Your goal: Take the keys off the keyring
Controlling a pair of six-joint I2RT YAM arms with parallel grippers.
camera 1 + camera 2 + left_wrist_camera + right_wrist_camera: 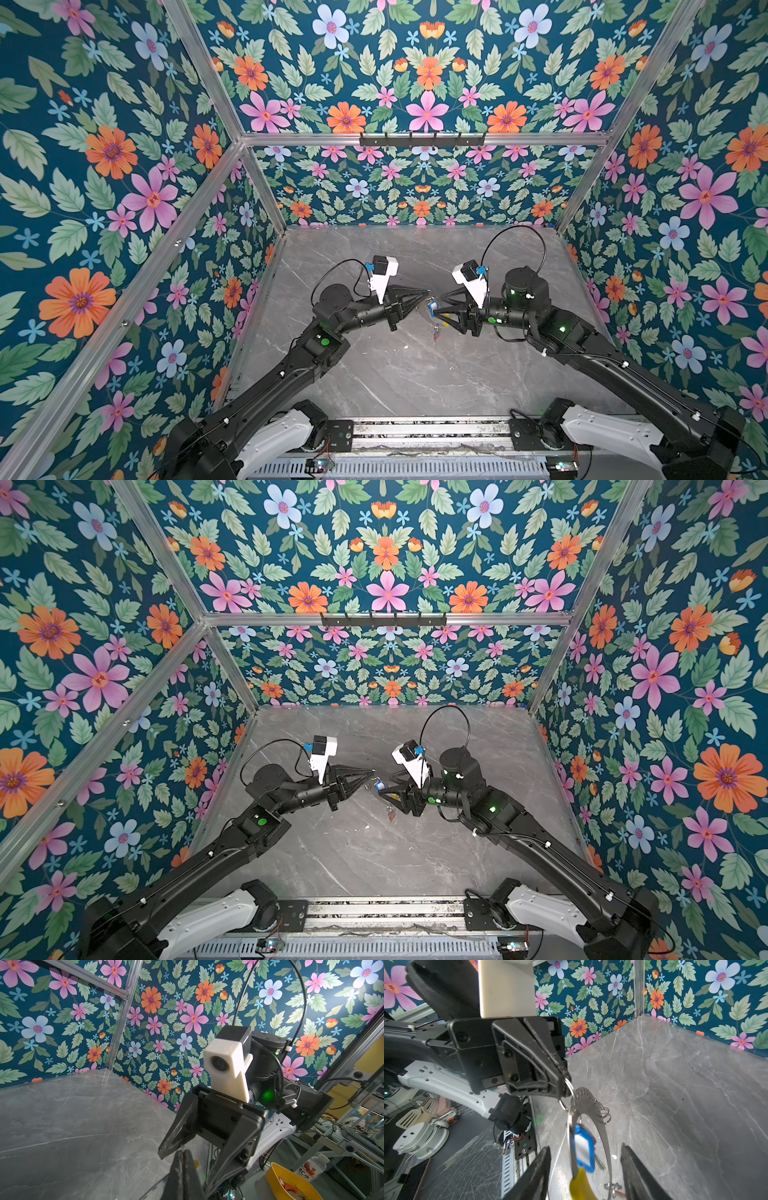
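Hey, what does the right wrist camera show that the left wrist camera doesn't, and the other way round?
Only the right wrist view shows the grip: the left end effector is shut on a split ring, with the blue-tagged key and the keyring hanging below. Only the left wrist view shows the right end effector from outside, open, plus a yellow bowl beyond the table. Both show the grey marble tabletop and the floral walls.

Open tabletop [415, 374] all round; left tool [426, 293], right tool [439, 304] and hanging keyring [606, 1142] crowd the middle.
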